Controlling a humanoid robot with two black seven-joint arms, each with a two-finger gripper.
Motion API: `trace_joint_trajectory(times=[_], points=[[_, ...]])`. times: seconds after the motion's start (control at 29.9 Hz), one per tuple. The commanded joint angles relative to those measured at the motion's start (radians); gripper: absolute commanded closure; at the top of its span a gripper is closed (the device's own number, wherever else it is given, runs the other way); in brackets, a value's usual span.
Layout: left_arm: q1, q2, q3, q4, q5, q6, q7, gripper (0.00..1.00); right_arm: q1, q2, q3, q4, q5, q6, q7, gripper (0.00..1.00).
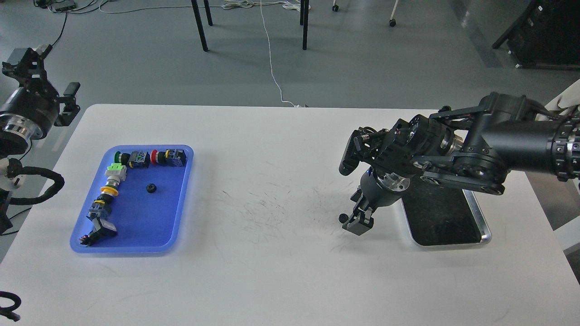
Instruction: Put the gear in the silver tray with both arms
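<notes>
A small black gear (343, 218) lies on the white table, left of the silver tray (481, 218). My right gripper (358, 222) points down at the table and is still a little above it, by the gear's right side; I cannot tell whether it touches the gear. Its fingers are dark, and I cannot tell whether they are open or shut. My right arm covers the far end of the silver tray, whose dark bottom holds nothing I can see. My left gripper (45, 77) is open and empty, raised off the table's far left corner. A second small black gear (151, 188) lies in the blue tray.
A blue plastic tray (182, 199) on the left holds several push-button switches along its back and left sides. The white table (272, 271) has scuff marks at its middle. Chair legs and cables are on the floor beyond the table.
</notes>
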Motion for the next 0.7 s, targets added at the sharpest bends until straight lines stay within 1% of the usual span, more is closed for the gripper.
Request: trace_joint_trajectory(times=[0.0, 0.3, 0.37, 0.5, 0.57, 0.67], points=[[0.002, -0.001, 0.0, 0.0, -0.001, 0.0, 0.0, 0.02, -0.018, 0.028, -0.007, -0.037, -0.001, 0.0, 0.0, 0.28], [0.002, 0.001, -0.002, 0.0, -0.001, 0.0, 0.0, 0.02, -0.034, 0.079, -0.009, -0.063, -0.001, 0.0, 0.0, 0.29], [0.002, 0.001, -0.003, 0.0, -0.002, 0.0, 0.0, 0.02, -0.034, 0.08, -0.009, -0.063, -0.001, 0.0, 0.0, 0.34], [0.002, 0.002, -0.003, 0.0, -0.004, 0.0, 0.0, 0.02, -0.044, 0.097, -0.011, -0.086, -0.001, 0.0, 0.0, 0.36], [0.002, 0.007, -0.003, 0.0, -0.01, 0.0, 0.0, 0.02, -0.049, 0.103, -0.011, -0.102, -0.001, 0.0, 0.0, 0.38], [0.002, 0.007, -0.003, 0.0, -0.017, 0.0, 0.0, 0.02, -0.05, 0.106, -0.011, -0.105, -0.002, 0.0, 0.0, 0.38]])
